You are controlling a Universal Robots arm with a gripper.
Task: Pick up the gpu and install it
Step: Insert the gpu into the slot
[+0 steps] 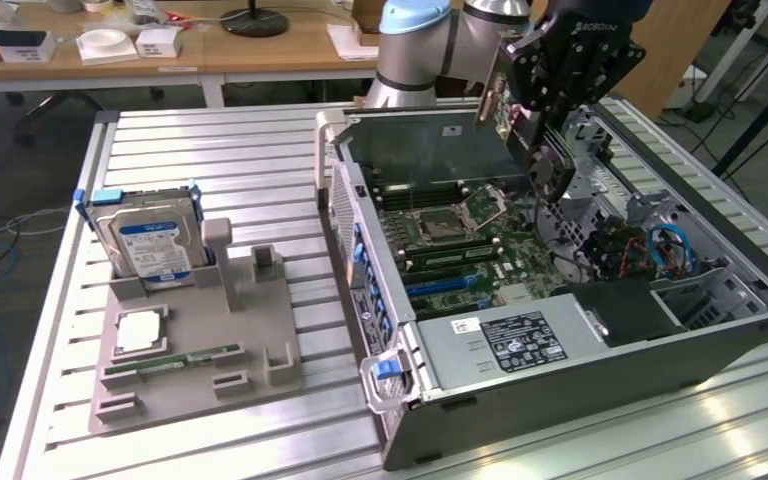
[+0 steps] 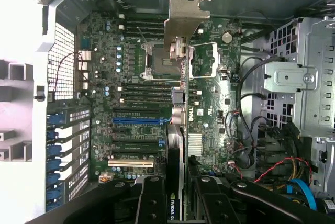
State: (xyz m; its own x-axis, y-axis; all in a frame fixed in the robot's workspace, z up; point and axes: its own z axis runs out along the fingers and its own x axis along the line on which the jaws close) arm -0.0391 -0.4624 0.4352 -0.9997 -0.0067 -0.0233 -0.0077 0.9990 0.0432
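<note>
My gripper (image 2: 179, 199) is shut on the gpu (image 2: 177, 130), which I see edge-on in the wrist view. Its silver bracket (image 2: 184, 12) is at the end far from my fingers (image 2: 152, 200). The card hangs over the motherboard (image 2: 131, 67) of the open computer case, apart from the board, in line with the CPU socket (image 2: 157, 59). A blue expansion slot (image 2: 137, 121) lies beside it. In the exterior view the gripper (image 1: 538, 125) holds the gpu (image 1: 548, 165) above the case (image 1: 704, 340), over the motherboard (image 1: 471, 245), towards the exterior view's right.
A grey fixture (image 1: 197, 350) on the slatted table (image 1: 37, 300) at the exterior view's left holds a hard drive (image 1: 151, 245), a CPU (image 1: 140, 330) and a memory stick (image 1: 171, 362). Inside the case are the power supply (image 1: 518, 345), a drive cage (image 2: 303, 77) and loose cables (image 1: 664, 245).
</note>
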